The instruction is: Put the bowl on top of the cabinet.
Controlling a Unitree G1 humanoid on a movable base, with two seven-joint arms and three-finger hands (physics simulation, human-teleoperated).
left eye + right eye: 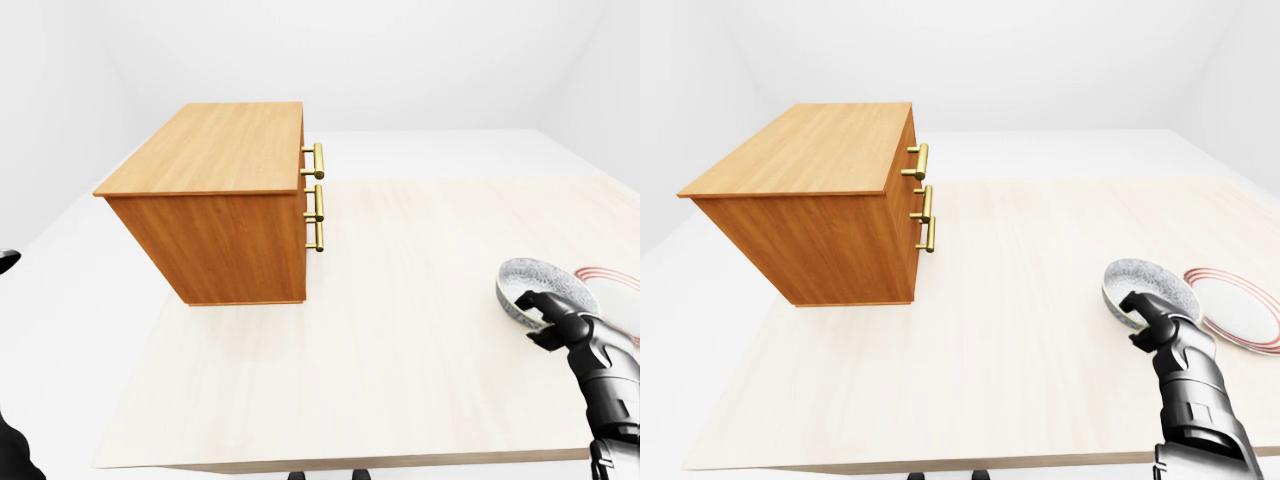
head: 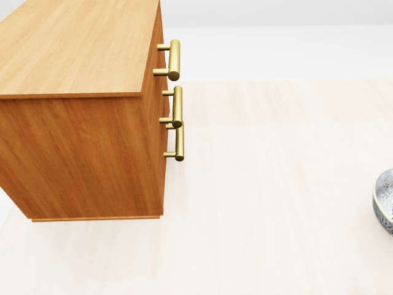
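A wooden cabinet with brass handles stands on the left part of the pale table; its flat top is bare. The speckled grey bowl sits on the table at the right of the eye views, and only its edge shows in the head view. My right hand is at the bowl's near rim, one finger above the rim and the others below it; whether they press on it is unclear. Only a black sliver of my left hand shows at the left edge.
A white plate with red rings lies just right of the bowl, touching or nearly touching it. A wide stretch of tabletop separates bowl and cabinet. The table's near edge runs along the bottom of the eye views.
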